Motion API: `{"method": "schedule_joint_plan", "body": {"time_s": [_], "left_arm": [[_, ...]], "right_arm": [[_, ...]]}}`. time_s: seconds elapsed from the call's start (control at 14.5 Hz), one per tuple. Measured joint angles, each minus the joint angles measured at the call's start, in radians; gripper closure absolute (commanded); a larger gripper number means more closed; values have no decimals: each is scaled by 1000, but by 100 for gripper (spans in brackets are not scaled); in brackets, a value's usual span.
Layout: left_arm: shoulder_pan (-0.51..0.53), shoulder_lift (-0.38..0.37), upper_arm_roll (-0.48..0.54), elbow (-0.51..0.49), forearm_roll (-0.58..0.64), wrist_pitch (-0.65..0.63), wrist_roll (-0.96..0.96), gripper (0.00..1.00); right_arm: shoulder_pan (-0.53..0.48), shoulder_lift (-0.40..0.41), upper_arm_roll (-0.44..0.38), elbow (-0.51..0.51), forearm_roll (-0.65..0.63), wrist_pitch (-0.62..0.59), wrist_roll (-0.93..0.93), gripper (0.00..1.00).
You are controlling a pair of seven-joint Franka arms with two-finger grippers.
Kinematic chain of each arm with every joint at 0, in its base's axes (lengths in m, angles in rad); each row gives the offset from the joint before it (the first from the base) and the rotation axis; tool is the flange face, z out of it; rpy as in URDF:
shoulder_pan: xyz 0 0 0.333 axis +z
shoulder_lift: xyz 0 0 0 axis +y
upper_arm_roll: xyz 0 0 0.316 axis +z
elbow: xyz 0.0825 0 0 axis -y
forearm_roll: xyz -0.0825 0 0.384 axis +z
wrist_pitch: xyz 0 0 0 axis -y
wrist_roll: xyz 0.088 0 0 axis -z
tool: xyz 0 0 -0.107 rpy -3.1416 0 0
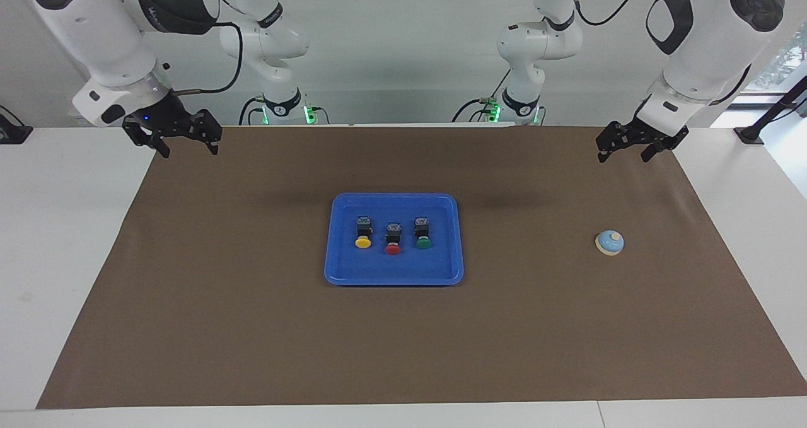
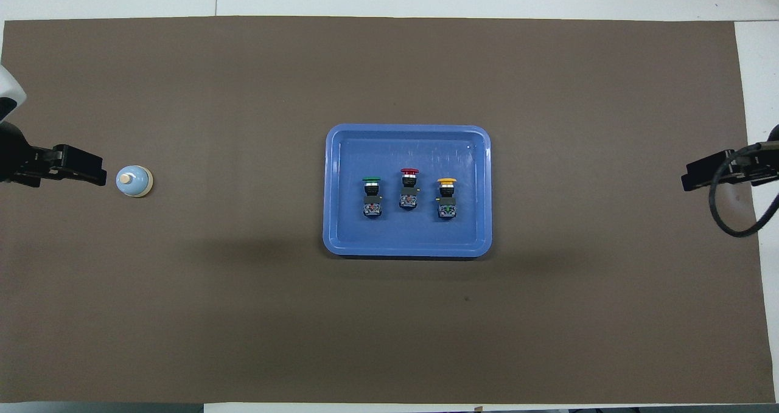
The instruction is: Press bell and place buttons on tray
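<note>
A blue tray point(image 1: 394, 273) sits in the middle of the facing view on a brown mat point(image 1: 252, 327) that covers most of a white table point(image 1: 57, 226). Three buttons lie in a row inside the tray, caps toward the bottom of the frame: yellow point(image 1: 362, 234), red point(image 1: 393, 239) and green point(image 1: 423, 234). They sit close together but apart, each clear of the rim. The bell point(image 1: 609, 242) stands alone on the mat at middle right, well apart from the tray.

The right gripper point(image 1: 171, 139) hangs at upper left, over the mat's corner, its jaws spread wide and holding nothing. The left gripper point(image 1: 635, 143) hangs at upper right, above the mat and higher in the frame than the bell, also spread wide and empty. In the overhead view the left gripper point(image 2: 67, 165) appears at middle left, just beside the bell point(image 2: 134, 181); the facing view shows it raised well above it, not touching.

With all three buttons in the tray, the placing part looks done. Whether the bell has been rung cannot be told. If it remains, the left arm is the better placed: it should come down straight over the cream knob and press vertically, since a slanted push could slide the small dome along the mat. Nothing stands between the left gripper and the bell, and the right arm is out of the way.
</note>
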Motion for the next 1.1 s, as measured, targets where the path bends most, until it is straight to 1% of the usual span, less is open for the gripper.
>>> {"method": "schedule_joint_plan", "body": {"time_s": [0.07,0.14,0.21,0.28,0.41,0.55,0.69,0.83,0.9,1.1], "left_arm": [[6,0,3,0,0,1,0,2],[12,0,3,0,0,3,0,56],[14,0,4,0,0,7,0,92],[14,0,5,-1,0,11,0,100],[29,3,5,-17,0,33,-1,100],[78,23,6,-86,0,140,15,100],[107,79,8,-153,0,258,38,100],[114,150,7,-179,0,355,42,100],[117,173,7,-192,0,399,42,100],[119,193,7,-236,0,475,43,100]], "right_arm": [[3,-3,-4,-5,0,-2,-7,0],[5,-1,-4,-14,0,3,-8,0],[7,1,-4,-27,0,15,-8,0],[8,5,-4,-36,0,20,-8,0],[9,12,-4,-37,-1,22,-8,0],[8,12,-4,-27,-2,23,-8,0],[8,12,-4,-9,-4,24,-8,0],[8,11,-4,10,-25,23,-8,0],[9,11,-3,14,-32,23,-8,0],[10,11,0,17,-33,22,-8,0]]}}
